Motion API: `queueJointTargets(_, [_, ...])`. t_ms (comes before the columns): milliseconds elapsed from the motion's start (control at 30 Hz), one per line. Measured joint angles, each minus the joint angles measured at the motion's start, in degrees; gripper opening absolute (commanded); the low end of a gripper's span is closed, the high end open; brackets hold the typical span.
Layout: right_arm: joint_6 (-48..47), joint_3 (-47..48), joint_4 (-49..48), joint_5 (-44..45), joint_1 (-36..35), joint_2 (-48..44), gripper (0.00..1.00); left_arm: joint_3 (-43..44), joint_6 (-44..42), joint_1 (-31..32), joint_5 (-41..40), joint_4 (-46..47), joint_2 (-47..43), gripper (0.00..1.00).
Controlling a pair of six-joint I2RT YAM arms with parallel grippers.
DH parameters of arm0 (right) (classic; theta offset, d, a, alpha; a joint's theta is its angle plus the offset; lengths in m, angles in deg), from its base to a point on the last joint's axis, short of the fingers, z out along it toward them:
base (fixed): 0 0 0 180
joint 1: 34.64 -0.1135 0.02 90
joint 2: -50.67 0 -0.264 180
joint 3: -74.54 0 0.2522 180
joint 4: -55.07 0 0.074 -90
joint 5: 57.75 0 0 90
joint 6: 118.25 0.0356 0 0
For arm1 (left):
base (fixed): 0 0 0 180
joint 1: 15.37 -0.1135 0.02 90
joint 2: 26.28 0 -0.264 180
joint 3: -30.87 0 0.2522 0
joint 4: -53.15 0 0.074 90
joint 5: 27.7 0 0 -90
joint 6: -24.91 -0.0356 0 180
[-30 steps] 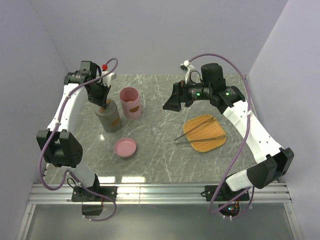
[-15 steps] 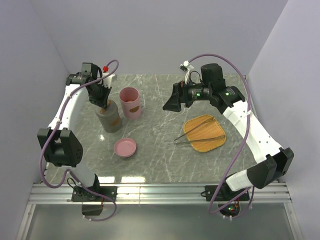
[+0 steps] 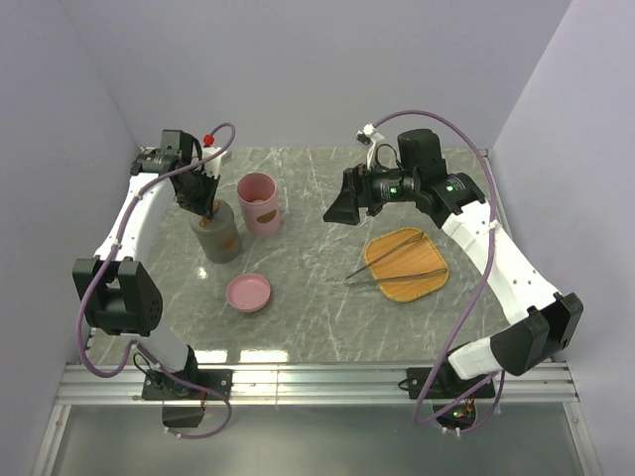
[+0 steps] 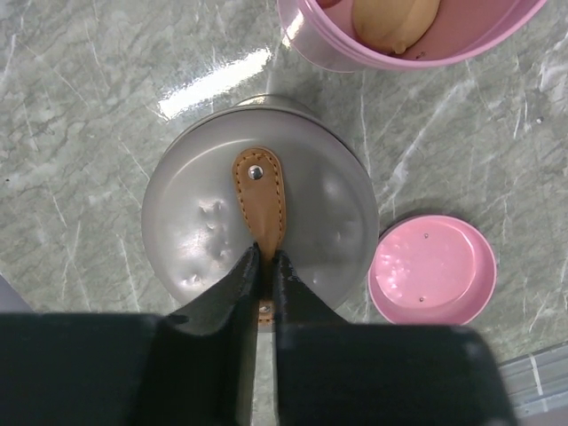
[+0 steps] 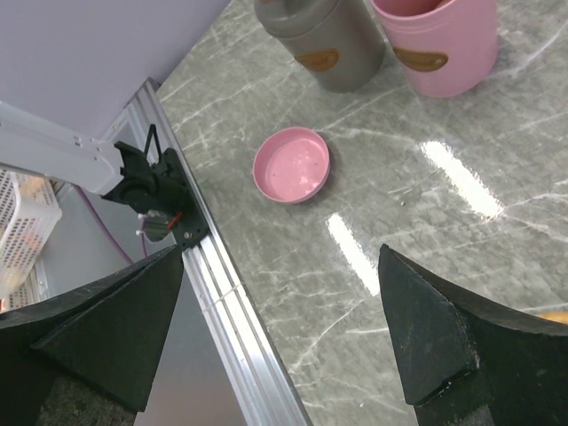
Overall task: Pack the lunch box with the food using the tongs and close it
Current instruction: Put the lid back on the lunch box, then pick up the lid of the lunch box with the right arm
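at far left, the left gripper (image 3: 201, 203) points down at a slant over a grey canister (image 3: 219, 240) at the back of the marbled table (image 3: 317, 307); in the wrist view its fingers (image 4: 241, 277) are drawn close together, their tips set against either side of the brown leather tab (image 4: 259, 191) riveted to the canister's dented metal lid (image 4: 200, 226), with only a thin slit between them. just right of the canister, and close beside it, stands an open pink cup (image 3: 260, 210) with a pale yellow-orange piece of food (image 4: 395, 19) lying inside. nearer the arms, apart from both, a shallow pink lid (image 3: 248, 293) lies on the stone with its hollow side up. toward the centre, the right gripper (image 3: 337, 203) is held in the air above the table, its dark fingers (image 5: 417, 346) parted wide with nothing between them. below it, at right, the silver tongs (image 3: 397, 274) rest across a square orange tray (image 3: 422, 288), untouched by either arm, their slim arms spread in a narrow v over the tray, pinching nothing, and their joined end poking past the tray's left edge over the table.
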Motion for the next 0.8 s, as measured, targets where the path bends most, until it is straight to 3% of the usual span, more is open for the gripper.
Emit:
queueJointTargets(167, [-0.5, -0.5, 0.0, -0.9, 0.0, -0.1, 0.98, 2.1, 0.2, 0.0, 0.5, -2.1, 0.5, 0.39])
queueJointTargets(267, [-1.2, -0.5, 0.1, -1.4, 0.0, -0.1, 0.98, 5.4, 1.0, 0.0, 1.4, -4.6, 1.1, 0.43])
queueJointTargets(333, [-2.1, -0.5, 0.2, -1.4, -0.4, -0.1, 0.98, 8.1, 1.3, 0.0, 1.7, -5.6, 1.2, 0.57])
queueJointTargets(433, [-4.7, -0.4, 0.9, -0.2, -2.1, -0.1, 0.98, 13.4, 2.2, 0.0, 2.5, -6.6, 1.2, 0.63])
queueJointTargets(633, [-13.7, -0.4, 3.6, 8.9, -15.9, 0.3, 0.98, 24.0, 5.2, -3.3, 10.4, -7.5, 0.2, 0.65])
queueJointTargets(800, [-21.7, -1.7, 2.4, 15.6, -27.9, 3.0, 0.98, 16.7, 10.5, -9.7, 20.9, -2.0, -8.6, 0.73])
